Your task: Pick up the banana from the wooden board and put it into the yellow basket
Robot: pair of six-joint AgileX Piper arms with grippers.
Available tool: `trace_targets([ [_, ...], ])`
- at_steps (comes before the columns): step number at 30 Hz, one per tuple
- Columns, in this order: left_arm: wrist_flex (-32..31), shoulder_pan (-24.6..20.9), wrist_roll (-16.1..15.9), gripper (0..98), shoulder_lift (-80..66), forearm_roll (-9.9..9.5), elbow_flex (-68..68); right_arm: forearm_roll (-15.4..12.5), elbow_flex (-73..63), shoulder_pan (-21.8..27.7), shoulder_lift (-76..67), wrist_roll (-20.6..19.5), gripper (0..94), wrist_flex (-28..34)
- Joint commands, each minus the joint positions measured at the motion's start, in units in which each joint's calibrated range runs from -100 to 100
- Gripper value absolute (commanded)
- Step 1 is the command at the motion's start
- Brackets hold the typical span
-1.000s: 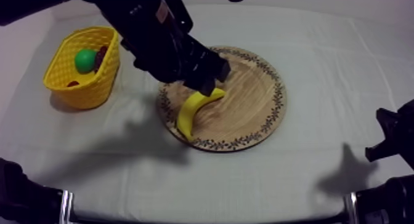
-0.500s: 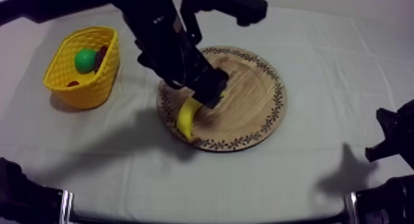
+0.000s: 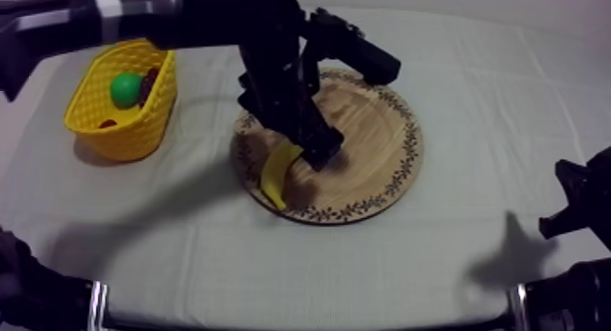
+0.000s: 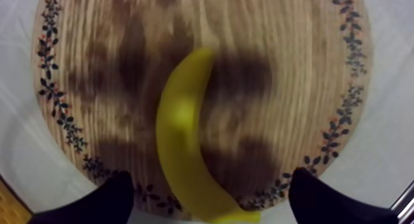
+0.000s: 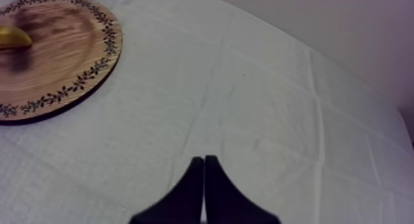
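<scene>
The yellow banana (image 3: 275, 174) lies on the round wooden board (image 3: 377, 139), near its left rim. My left gripper (image 3: 315, 155) hangs right over the banana's upper end and hides it. In the left wrist view the banana (image 4: 180, 146) runs between the two black fingertips (image 4: 114, 196), which stand wide apart on either side of it, so the left gripper (image 4: 209, 180) is open. The yellow basket (image 3: 136, 125) stands at the far left. My right gripper (image 5: 203, 165) is shut on nothing, low over the bare cloth at the right.
Inside the basket lie a round green fruit (image 3: 125, 87) and dark grapes (image 3: 150, 80). The right arm (image 3: 577, 203) rests at the right edge. From the right wrist view the board (image 5: 61, 60) lies some way off across bare cloth.
My left arm has swung round and come down over the banana, its gripper now covering the fruit's upper end. The banana stays on the board. The right arm has not moved.
</scene>
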Motion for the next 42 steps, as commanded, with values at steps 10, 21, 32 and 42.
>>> trace_targets([
  [10, 0.06, -2.89, -2.9, 95.6, 10.62, 0.27, -6.7, 0.0, 0.01, 0.02, 0.0, 0.03, 0.3, 0.0],
  [21, -0.46, -2.75, -2.77, 73.3, 13.25, 0.7, -6.3, 0.0, 0.01, 0.02, 0.0, 0.03, 0.3, 0.0],
  [32, -1.26, -2.44, -3.53, 24.1, 13.27, 0.72, -5.5, 0.0, 0.01, 0.02, 0.0, 0.03, 0.3, 0.0],
  [42, -1.63, -1.97, -2.91, 16.9, 9.41, 0.98, -4.46, 0.0, 0.01, 0.02, 0.0, 0.03, 0.3, 0.0],
])
